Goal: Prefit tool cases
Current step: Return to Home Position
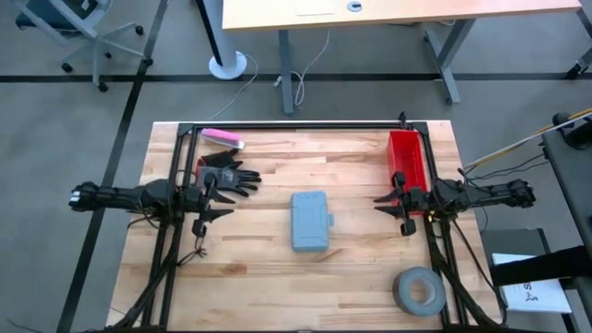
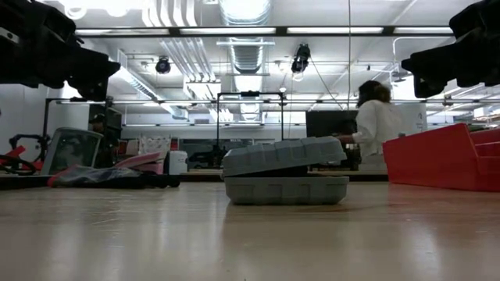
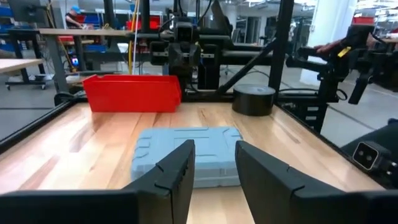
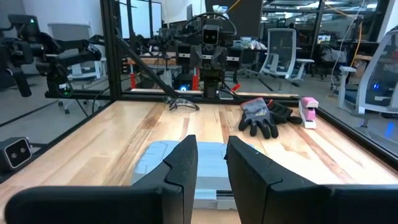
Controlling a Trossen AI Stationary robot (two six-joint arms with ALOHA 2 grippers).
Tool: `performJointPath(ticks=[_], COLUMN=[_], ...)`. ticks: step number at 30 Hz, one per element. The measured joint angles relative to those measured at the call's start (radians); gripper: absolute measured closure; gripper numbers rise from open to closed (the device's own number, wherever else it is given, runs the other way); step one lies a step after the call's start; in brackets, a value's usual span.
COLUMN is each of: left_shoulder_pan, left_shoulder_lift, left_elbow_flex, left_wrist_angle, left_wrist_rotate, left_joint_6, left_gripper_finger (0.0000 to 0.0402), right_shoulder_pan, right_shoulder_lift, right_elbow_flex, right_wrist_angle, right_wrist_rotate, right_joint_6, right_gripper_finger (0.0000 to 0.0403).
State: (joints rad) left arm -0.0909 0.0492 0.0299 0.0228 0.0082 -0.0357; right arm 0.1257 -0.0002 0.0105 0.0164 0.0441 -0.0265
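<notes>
**Case closed at desk centre, lid not quite flat**

We find the tool case [image 1: 311,220] lying at the middle of the desk [image 1: 277,287], its two halves folded together. From table height, though, its lid [image 2: 281,154] sits tilted, with a dark gap showing along the seam, so we judge it laid down but not snapped home. We cannot see inside, so we cannot tell what the slots hold.

The left pincer [image 1: 222,197] hangs at 9 o'clock from the case and the right pincer [image 1: 381,203] at 3 o'clock, both well apart from it and facing it. Each is spread a little and pinches nothing.

The red bin [image 1: 405,153] stands at 2 o'clock, the grey tape roll [image 1: 402,291] at 5 o'clock, and the dark gloves [image 1: 233,176] at 10 o'clock.

By our reading the job is almost done: the case is packed away and folded, and both arms are off it. What may remain is pressing the lid flat.
</notes>
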Motion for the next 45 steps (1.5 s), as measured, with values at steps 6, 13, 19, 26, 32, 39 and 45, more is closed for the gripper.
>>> performJointPath(ticks=[6, 13, 19, 26, 32, 39, 45], left_shoulder_pan=[0.000, 0.000, 0.000, 0.000, 0.000, 0.000, 0.000], left_shoulder_lift=[0.037, 0.092, 0.146, 0.211, 0.264, 0.318, 0.354], left_elbow_flex=[0.000, 0.000, 0.000, 0.000, 0.001, 0.001, 0.001], left_wrist_angle=[0.005, 0.005, 0.007, 0.007, 0.008, 0.007, 0.007], left_wrist_rotate=[0.000, 0.000, 0.000, 0.000, 0.000, 0.000, 0.000], left_joint_6=[0.000, 0.000, 0.000, 0.000, 0.000, 0.000, 0.000], left_gripper_finger=[0.0285, 0.0280, 0.0270, 0.0261, 0.0255, 0.0257, 0.0267], right_shoulder_pan=[-0.006, -0.006, -0.006, -0.006, -0.006, -0.006, -0.006], right_shoulder_lift=[0.000, 0.000, 0.002, 0.002, 0.002, 0.002, 0.002], right_elbow_flex=[0.000, 0.000, 0.000, 0.000, 0.000, 0.000, 0.000], right_wrist_angle=[0.008, 0.011, 0.015, 0.017, 0.018, 0.018, 0.018], right_wrist_rotate=[0.001, 0.002, 0.004, 0.003, 0.001, 0.001, 0.001], right_joint_6=[0.000, 0.000, 0.000, 0.000, 0.000, 0.000, 0.000], right_gripper_finger=[0.0328, 0.0335, 0.0350, 0.0359, 0.0353, 0.0338, 0.0330])
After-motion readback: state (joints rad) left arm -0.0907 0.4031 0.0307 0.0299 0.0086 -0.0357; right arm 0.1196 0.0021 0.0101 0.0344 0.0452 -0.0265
